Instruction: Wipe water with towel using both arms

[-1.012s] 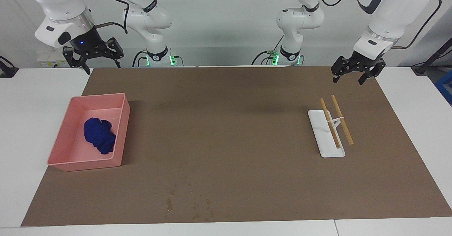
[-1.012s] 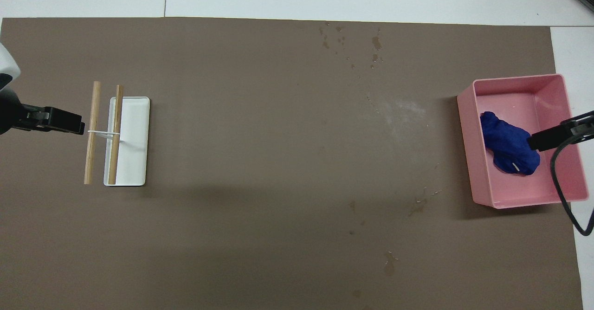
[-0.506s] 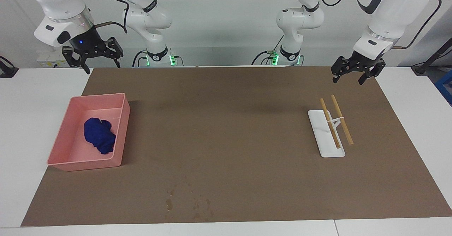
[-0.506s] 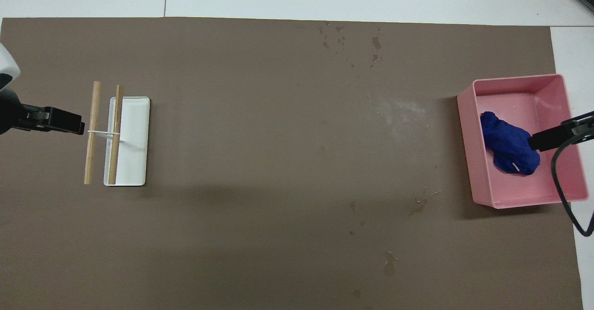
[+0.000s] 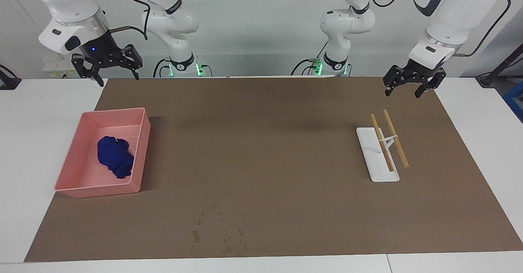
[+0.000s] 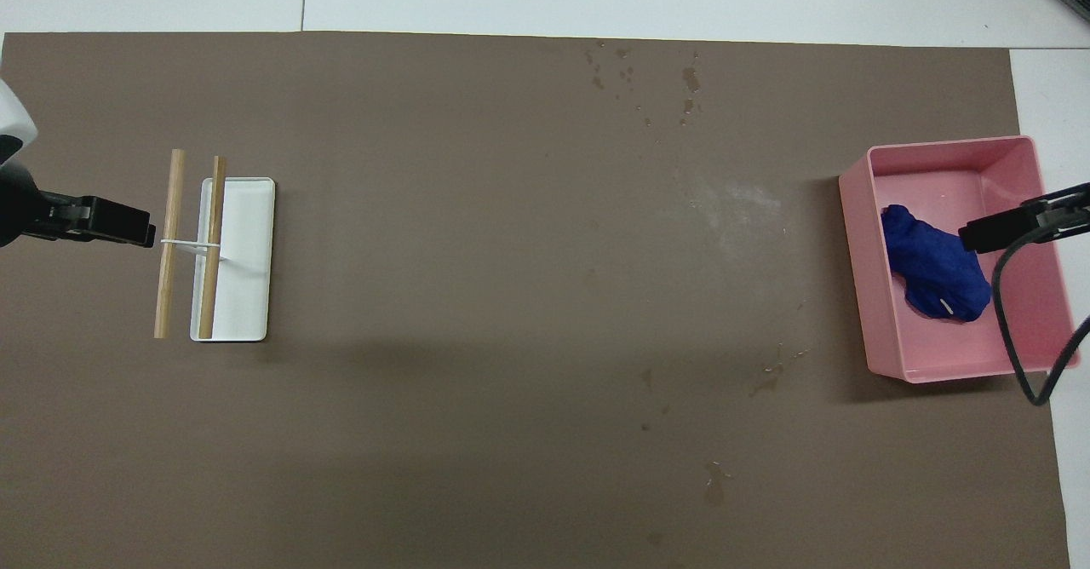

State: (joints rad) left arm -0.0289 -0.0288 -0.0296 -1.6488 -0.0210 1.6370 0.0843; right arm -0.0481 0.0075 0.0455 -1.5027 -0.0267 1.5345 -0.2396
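Note:
The navy towel [image 5: 115, 157] [image 6: 932, 271] lies crumpled inside a pink tray [image 5: 143, 142] [image 6: 858, 288] toward the right arm's end of the table. My right gripper [image 5: 118, 78] [image 6: 988, 230] hangs open and empty, high above that tray; seen from overhead its tip overlaps the towel's edge without touching it. The water [image 5: 196, 234] [image 6: 688, 79] is a small streak with scattered droplets [image 5: 229, 238] [image 6: 609, 66] on the brown mat near the edge farthest from the robots. My left gripper [image 5: 402, 94] [image 6: 119, 224] waits open and empty in the air at its own end.
A white tray [image 5: 378, 166] [image 6: 247, 288] with two wooden sticks [image 5: 382, 142] [image 6: 170, 237] laid across a wire stand sits toward the left arm's end. More small stains [image 6: 766, 377] mark the mat nearer the robots, beside the pink tray.
My right gripper has shifted slightly over the pink tray, its cable swinging with it. The left arm, towel and water have not moved.

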